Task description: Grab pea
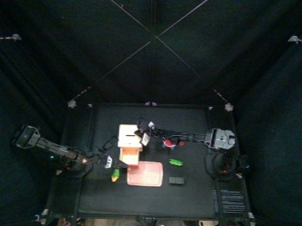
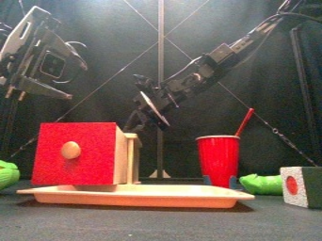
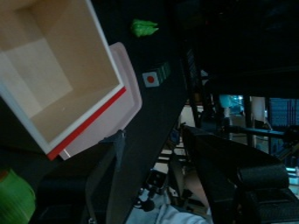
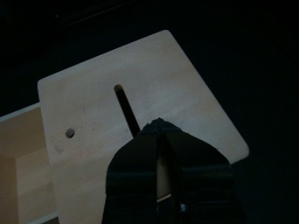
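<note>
Black table, right end effector (image 4: 156, 140) clenched empty above wooden box (image 4: 128, 105), pea (image 1: 176, 163) untouched

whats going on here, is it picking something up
Nothing is held yet. The right gripper, jaws shut, hovers over the wooden box on the table, near its slot. The left gripper hangs raised at the table's left side. One small green piece lies right of the pink tray, another at its left edge; both are untouched.

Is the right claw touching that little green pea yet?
Apart. The top view shows the right gripper over the wooden box, while the pea lies on bare table beside the pink tray.
</note>
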Tool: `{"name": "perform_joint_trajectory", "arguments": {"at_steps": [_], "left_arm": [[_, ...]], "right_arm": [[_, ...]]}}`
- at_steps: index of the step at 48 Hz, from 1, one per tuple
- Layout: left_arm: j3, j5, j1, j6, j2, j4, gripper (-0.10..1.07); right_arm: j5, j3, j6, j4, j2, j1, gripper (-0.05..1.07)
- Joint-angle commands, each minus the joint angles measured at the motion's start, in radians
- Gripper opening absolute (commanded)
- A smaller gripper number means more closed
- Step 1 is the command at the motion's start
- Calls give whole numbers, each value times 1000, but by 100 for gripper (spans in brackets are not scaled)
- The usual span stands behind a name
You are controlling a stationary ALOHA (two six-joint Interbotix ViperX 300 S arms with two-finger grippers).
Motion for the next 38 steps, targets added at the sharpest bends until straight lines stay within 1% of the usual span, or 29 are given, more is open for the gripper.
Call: {"name": "perform_joint_trajectory", "arguments": {"at_steps": [1,10,18,27,38], "left_arm": [[-12,2,38,5,-14,84,89],[-8,2,126,3,-72,324,89],[0,2,192,5,-121,523,89],[2,2,218,5,-149,736,89],[3,3,225,11,-155,966,89]], "right_arm": [[-12,-11,-2,2,-60,3,2],[-60,9,-2,2,-133,12,2],[-91,60,-2,0,-224,29,2],[-103,144,2,3,-319,74,2],[-158,295,2,74,-442,169,2]]}}
